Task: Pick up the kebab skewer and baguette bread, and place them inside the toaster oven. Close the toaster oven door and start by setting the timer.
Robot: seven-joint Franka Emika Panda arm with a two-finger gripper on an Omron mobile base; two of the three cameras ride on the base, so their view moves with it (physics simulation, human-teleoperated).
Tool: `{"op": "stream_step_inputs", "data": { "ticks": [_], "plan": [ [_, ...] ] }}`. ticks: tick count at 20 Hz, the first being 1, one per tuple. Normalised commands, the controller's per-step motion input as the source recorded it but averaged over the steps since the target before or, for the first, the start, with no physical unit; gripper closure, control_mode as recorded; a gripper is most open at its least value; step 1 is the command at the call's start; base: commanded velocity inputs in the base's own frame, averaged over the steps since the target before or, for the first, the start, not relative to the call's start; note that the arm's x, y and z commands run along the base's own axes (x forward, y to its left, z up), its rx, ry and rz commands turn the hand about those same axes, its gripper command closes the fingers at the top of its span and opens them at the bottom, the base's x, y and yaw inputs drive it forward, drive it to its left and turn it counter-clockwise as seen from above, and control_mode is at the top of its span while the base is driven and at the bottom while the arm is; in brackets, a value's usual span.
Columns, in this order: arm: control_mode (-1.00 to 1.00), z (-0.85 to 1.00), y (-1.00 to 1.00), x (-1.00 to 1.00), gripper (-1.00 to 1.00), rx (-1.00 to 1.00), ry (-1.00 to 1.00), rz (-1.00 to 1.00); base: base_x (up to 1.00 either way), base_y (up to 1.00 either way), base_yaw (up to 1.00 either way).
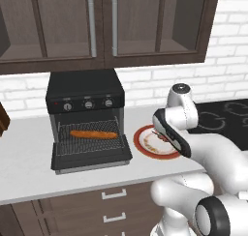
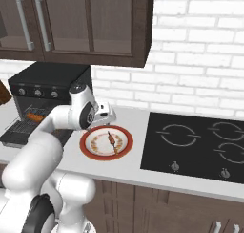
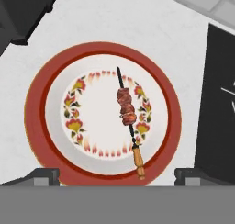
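The kebab skewer [image 3: 127, 110] lies on a red-rimmed flowered plate [image 3: 36, 108], its wooden handle towards the hand view's bottom. My gripper [image 3: 117, 175] hangs open above the plate, one fingertip [image 3: 43, 176] on each side of it, with nothing between them. From the right base view the gripper [image 2: 108, 118] is over the plate's far-left rim, the skewer [image 2: 112, 140] just below it. The baguette bread [image 1: 93, 134] rests on the wire rack inside the black toaster oven [image 1: 85, 92]. The toaster oven door [image 1: 92, 157] is dropped open and flat on the counter.
A black cooktop [image 2: 200, 141] lies right of the plate. Dark wooden wall cabinets [image 1: 101, 22] hang above the oven. A brown object [image 1: 2, 119] shows at the counter's far left edge. Three knobs [image 1: 88, 104] line the oven front.
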Motion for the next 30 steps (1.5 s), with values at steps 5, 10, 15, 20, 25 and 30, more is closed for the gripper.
{"op": "stream_step_inputs", "data": {
  "ticks": [5, 10, 15, 20, 25, 30],
  "plan": [
    [-1.0, -0.14, 0.0, 0.06, -1.0, 0.01, 0.0, 0.0, 0.0, 0.0, 0.0],
    [-1.0, -0.13, 0.0, 0.19, -1.0, 0.0, 0.04, 0.0, 0.0, 0.0, 0.0],
    [-1.0, -0.22, 0.0, 0.15, -1.0, 0.0, 0.0, 0.0, 0.0, 0.0, 0.0],
    [-1.0, -0.1, 0.0, 0.13, -1.0, 0.0, 0.0, 0.0, 0.0, 0.0, 0.0],
    [-1.0, -0.11, 0.01, 0.1, -1.0, 0.01, 0.01, 0.0, 0.0, 0.0, 0.0],
    [-1.0, -0.22, 0.0, 0.36, -1.0, 0.08, 0.0, 0.0, 0.0, 0.0, 0.0]
  ]
}}
